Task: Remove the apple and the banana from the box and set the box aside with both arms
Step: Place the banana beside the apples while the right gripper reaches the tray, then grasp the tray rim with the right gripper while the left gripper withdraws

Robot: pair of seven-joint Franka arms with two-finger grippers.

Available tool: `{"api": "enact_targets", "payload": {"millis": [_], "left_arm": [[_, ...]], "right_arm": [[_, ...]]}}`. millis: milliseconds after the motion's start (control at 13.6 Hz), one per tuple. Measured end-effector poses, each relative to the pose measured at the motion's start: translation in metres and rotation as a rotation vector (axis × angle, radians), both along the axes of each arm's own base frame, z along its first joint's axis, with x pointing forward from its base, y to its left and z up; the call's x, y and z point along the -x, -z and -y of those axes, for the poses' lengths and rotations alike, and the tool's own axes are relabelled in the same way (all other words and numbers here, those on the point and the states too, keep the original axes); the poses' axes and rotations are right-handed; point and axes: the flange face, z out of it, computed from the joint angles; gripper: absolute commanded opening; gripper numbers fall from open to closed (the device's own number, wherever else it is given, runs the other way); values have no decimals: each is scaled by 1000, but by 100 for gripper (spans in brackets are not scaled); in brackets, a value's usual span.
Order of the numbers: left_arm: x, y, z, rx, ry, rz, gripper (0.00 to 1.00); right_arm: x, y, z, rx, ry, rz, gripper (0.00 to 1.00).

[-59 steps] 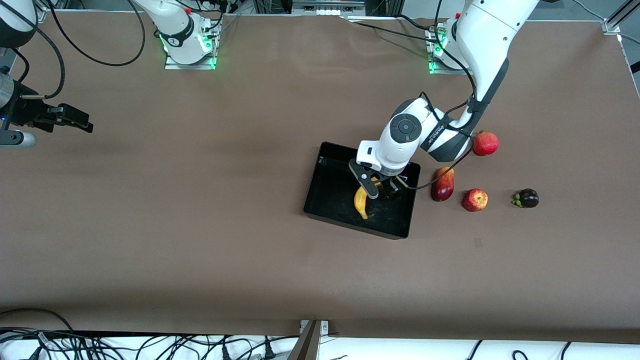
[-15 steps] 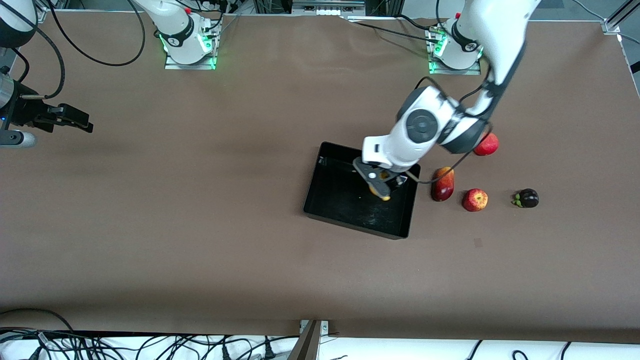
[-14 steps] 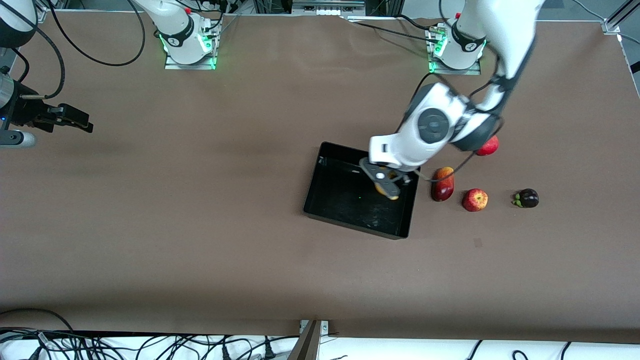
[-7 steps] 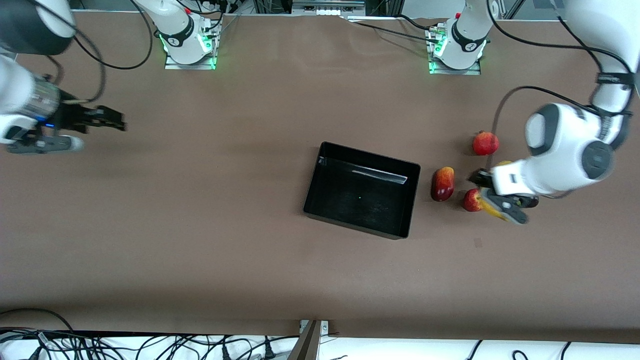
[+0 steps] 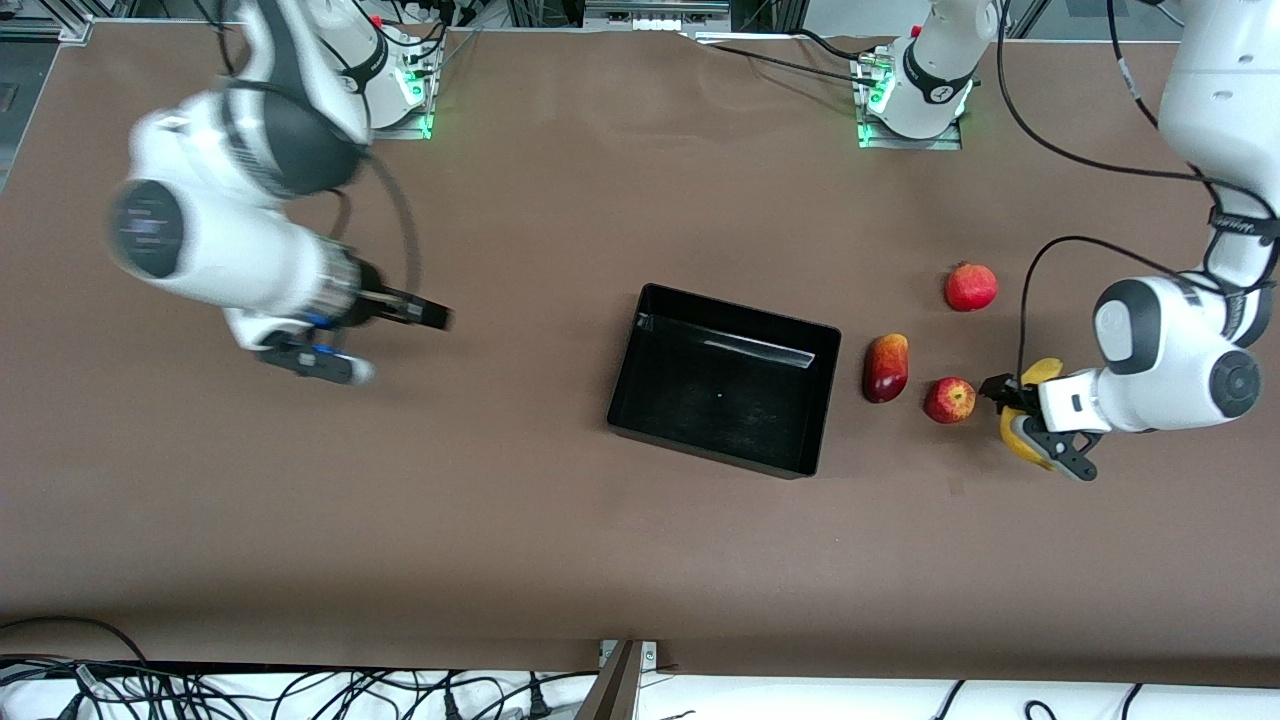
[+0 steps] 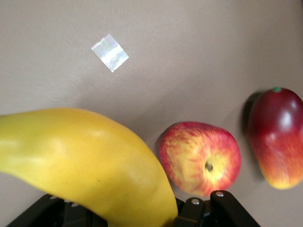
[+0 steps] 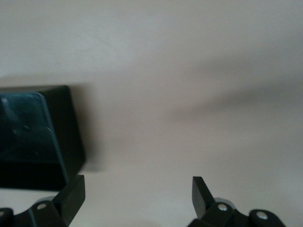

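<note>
While our left gripper (image 5: 1040, 440) clamps the banana (image 5: 1022, 432) crosswise just beside the apple (image 5: 949, 399), our right gripper (image 5: 425, 318), jaws spread, faces the emptied box (image 5: 722, 445) lying ahead toward the left arm's end

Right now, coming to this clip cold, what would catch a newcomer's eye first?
The yellow banana clamped in the left gripper, just over the table beside the apple toward the left arm's end. Next, the black box mid-table with nothing in it, and the right gripper, open, out over bare table toward the right arm's end.
</note>
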Motion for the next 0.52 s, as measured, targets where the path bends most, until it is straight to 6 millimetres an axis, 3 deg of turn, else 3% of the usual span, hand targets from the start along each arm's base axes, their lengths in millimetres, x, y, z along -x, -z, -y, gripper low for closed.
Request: {"api": "enact_targets", "payload": {"millis": [221, 368, 442, 515], "left_arm": [[-1, 5, 3, -19, -140, -34, 0], [-2, 4, 3, -26, -183, -40, 99], [-3, 4, 3, -27, -186, -40, 100], [-3, 3, 3, -26, -189, -39, 100]], "right_arm": [[24, 43, -103, 8, 133, 41, 100], [42, 80, -153, 26, 154, 72, 100], [51, 101, -173, 46, 160, 93, 100], [61, 122, -192, 64, 169, 116, 93]]}}
